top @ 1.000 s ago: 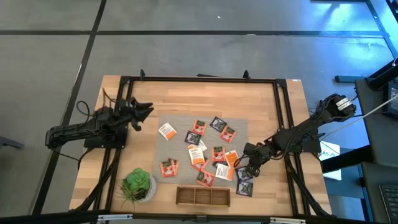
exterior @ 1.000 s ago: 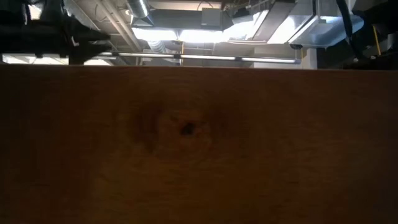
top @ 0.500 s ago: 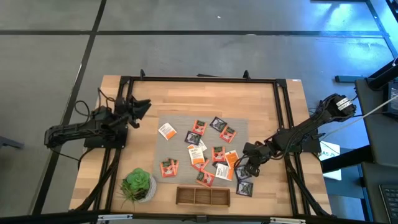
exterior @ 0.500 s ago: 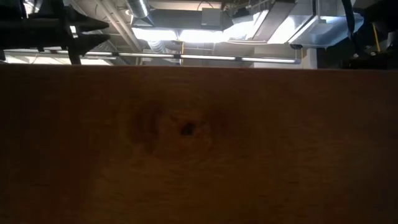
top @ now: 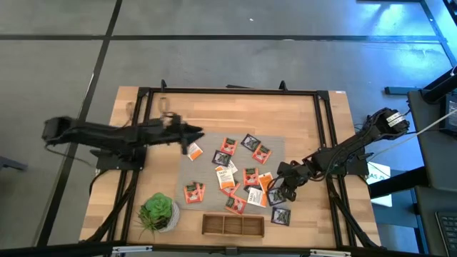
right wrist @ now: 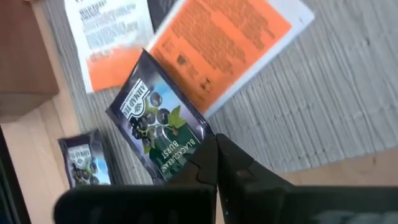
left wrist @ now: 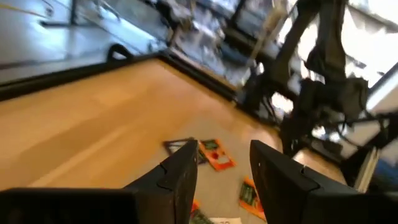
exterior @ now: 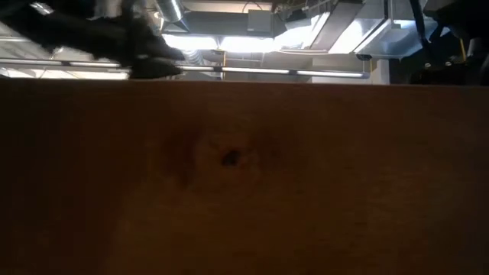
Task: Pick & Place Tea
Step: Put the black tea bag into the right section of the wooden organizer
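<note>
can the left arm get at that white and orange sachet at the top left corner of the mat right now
Probably yes. The left end effector hangs part open well above the white-and-orange sachet, which lies alone on the grey mat, nothing covering it. The right end effector is shut on a black sachet far across.

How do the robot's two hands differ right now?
The left hand has its fingers spread apart with nothing between them; the right hand is pinched shut on a dark blackcurrant sachet. The left hand reaches out over the grey mat's left edge well above a white-and-orange sachet; the right sits at the mat's lower right edge. Both are dark and two-fingered, but only the right is down among the tea.
</note>
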